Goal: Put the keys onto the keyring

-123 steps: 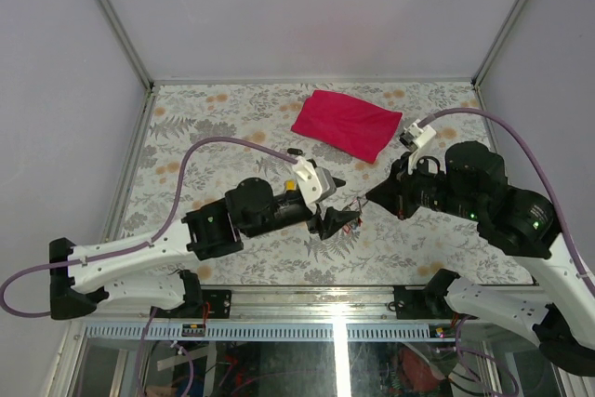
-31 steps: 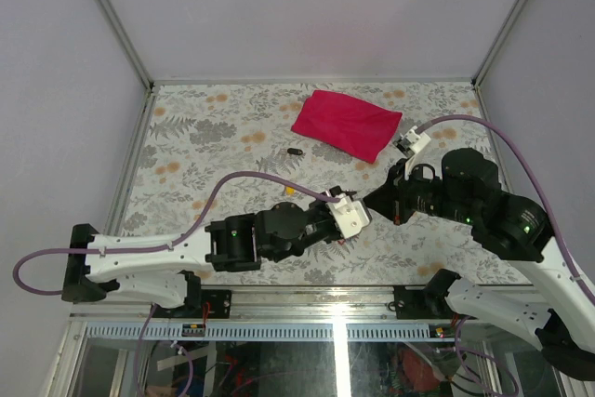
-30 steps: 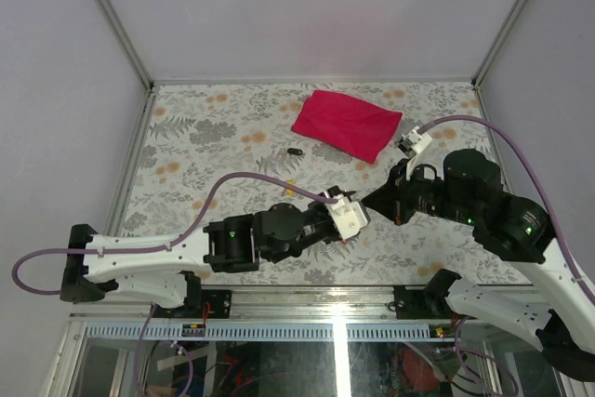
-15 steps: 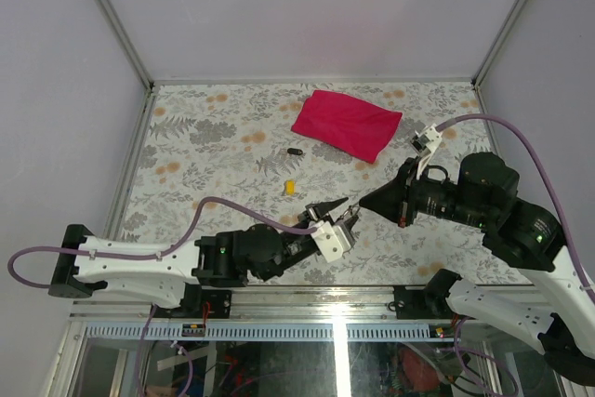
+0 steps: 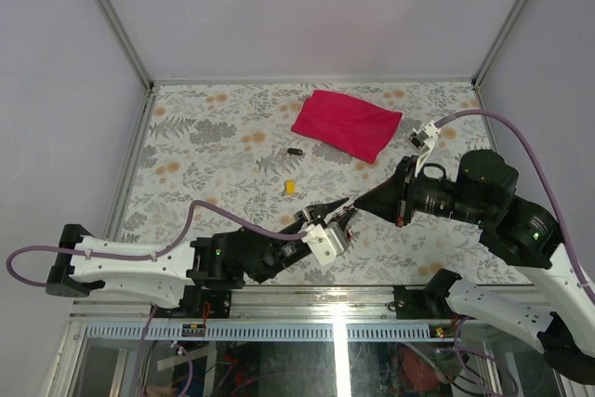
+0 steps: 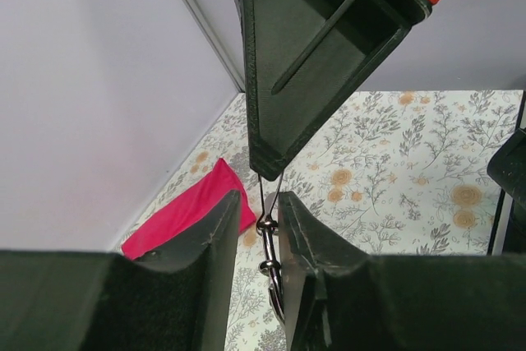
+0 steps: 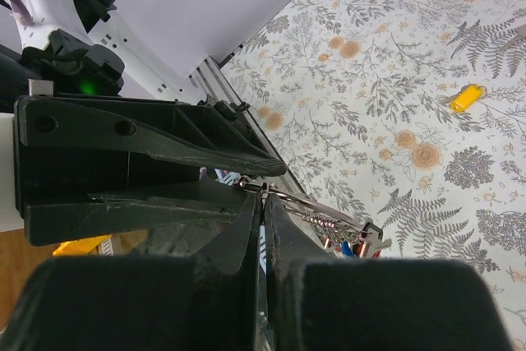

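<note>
The keyring (image 5: 348, 219) hangs in the air between my two grippers near the table's front, its bunch of coloured keys (image 7: 355, 241) dangling. My right gripper (image 5: 357, 205) is shut on the thin silver ring (image 7: 283, 196). My left gripper (image 5: 337, 208) is open. Its jaws stand a little apart on either side of the ring's silver clasp (image 6: 269, 240), which lies against one pad. In the left wrist view the right gripper's fingers (image 6: 312, 63) hang just above that clasp. A loose yellow key (image 5: 290, 187) lies on the table and shows in the right wrist view (image 7: 464, 98). No loose red key shows.
A magenta cloth (image 5: 347, 125) lies at the back middle and also shows in the left wrist view (image 6: 185, 215). A small dark object (image 5: 294, 151) lies left of the cloth. The floral table (image 5: 186, 137) is walled at the left, back and right.
My left arm has pulled back toward the near edge and its jaws have closed in around the keyring's clasp. My right gripper has kept hold of the ring and stretched slightly left.
</note>
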Action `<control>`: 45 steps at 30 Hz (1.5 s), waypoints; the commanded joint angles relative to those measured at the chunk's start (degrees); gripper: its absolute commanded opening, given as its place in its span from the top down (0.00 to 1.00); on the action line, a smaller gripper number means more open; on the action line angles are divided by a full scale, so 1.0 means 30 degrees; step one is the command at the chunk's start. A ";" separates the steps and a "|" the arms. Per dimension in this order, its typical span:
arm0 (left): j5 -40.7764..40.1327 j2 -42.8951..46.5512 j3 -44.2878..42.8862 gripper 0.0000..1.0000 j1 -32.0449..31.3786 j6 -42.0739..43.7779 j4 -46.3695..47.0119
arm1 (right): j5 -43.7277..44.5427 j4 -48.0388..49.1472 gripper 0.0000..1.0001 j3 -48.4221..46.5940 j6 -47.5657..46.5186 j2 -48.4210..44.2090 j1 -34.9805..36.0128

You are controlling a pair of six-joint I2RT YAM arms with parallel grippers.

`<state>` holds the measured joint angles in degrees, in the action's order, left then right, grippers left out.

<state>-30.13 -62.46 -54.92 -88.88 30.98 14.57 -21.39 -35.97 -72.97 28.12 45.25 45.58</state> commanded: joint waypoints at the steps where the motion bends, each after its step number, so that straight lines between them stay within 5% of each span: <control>1: -0.0680 -0.0164 -0.0162 0.75 -0.0204 0.0630 0.1661 | -0.1009 0.1315 1.00 -0.0500 0.0471 0.0011 -0.0029; 15: -0.1203 -0.0494 -0.0540 1.00 -0.0456 0.1144 0.1649 | -0.0339 0.0987 0.98 -0.0467 0.0113 -0.0316 -0.0026; 19: -0.1271 -0.0511 -0.0587 1.00 -0.0518 0.1136 0.1540 | 0.0918 0.1024 0.68 -0.0421 -0.0323 -0.0794 -0.0019; 23: -0.1424 -0.0540 -0.0627 1.00 -0.0538 0.1201 0.1470 | 0.1869 0.1242 0.57 -0.0287 -0.0565 -0.1274 -0.0020; 36: -0.1791 -0.0773 -0.0844 1.00 -0.0614 0.1093 0.0929 | 0.1707 0.0446 0.58 -0.0086 -0.1761 -0.1090 -0.0036; 45: -0.4293 -0.0232 -0.1072 1.00 -0.0593 -0.0966 -0.1084 | 0.7628 -0.1552 0.52 -0.0345 -0.2244 -0.0803 -0.0020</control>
<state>-38.24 -65.04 -55.57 -90.24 31.73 12.78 -8.80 -38.87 -72.95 22.83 42.22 45.58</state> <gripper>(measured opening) 0.108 0.464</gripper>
